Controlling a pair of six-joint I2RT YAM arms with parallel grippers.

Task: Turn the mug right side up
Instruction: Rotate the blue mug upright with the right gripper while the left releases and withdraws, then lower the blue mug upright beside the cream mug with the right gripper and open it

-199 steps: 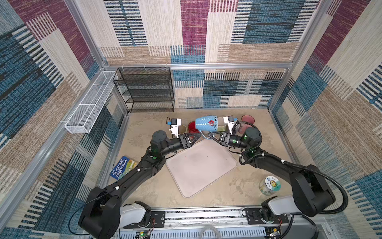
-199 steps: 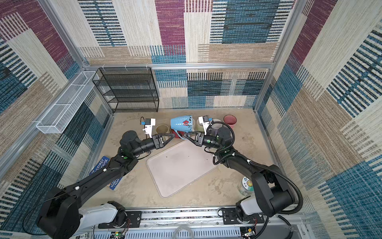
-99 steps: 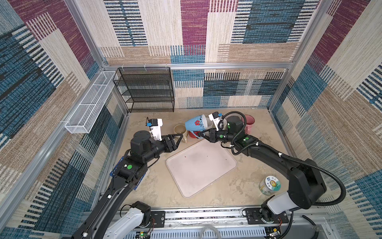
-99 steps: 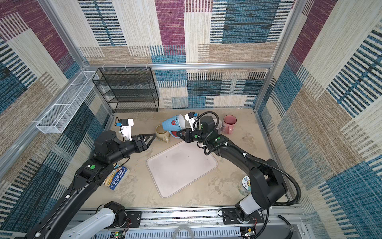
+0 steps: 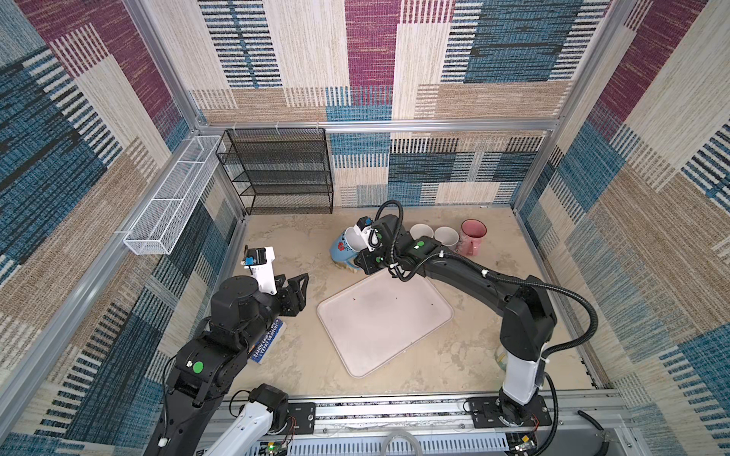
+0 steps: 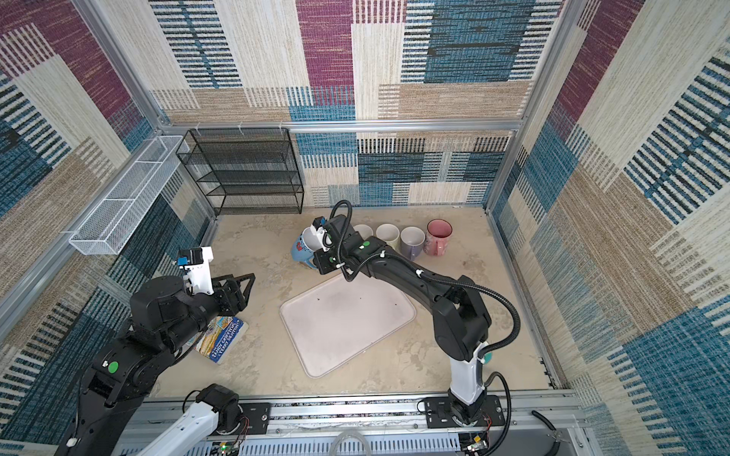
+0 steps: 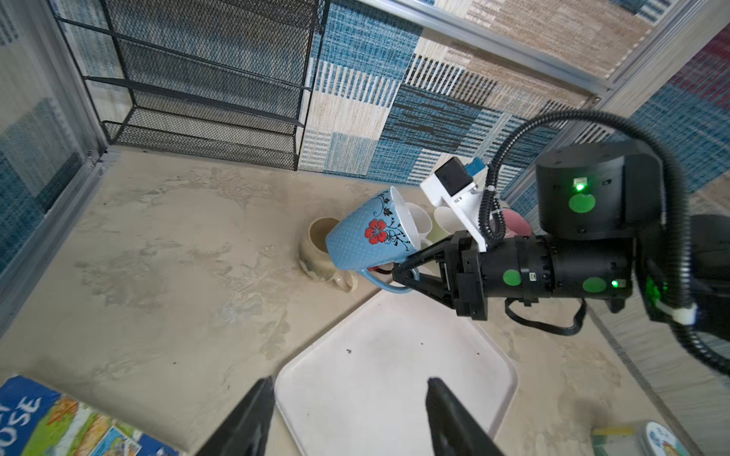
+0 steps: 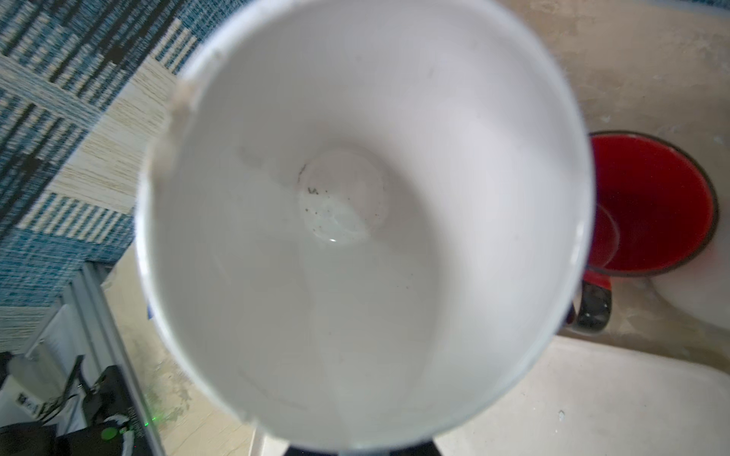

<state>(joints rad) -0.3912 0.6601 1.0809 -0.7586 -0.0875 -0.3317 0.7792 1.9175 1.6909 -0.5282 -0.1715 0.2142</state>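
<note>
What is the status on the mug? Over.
Left gripper open, empty. Right gripper shut on blue mug, at handle. Mug tilted, not upright. Tan mug close beside.

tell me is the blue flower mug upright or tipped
Tipped: the blue mug leans, mouth angled upward, right gripper shut on its handle.

A small enclosed cell, seen from above. A black wire-mesh shelf rack [image 5: 282, 169] stands against the back wall. Beside the rack, a long white wire basket [image 5: 174, 197] hangs on the adjoining side wall. The walls [image 5: 371, 59] around the rack are a woven patchwork of blue, magenta, beige and cream stripes, framed by aluminium rails [image 5: 395, 125]. The floor [image 5: 284, 237] in front of the rack is mottled sandy beige and evenly lit.
</note>
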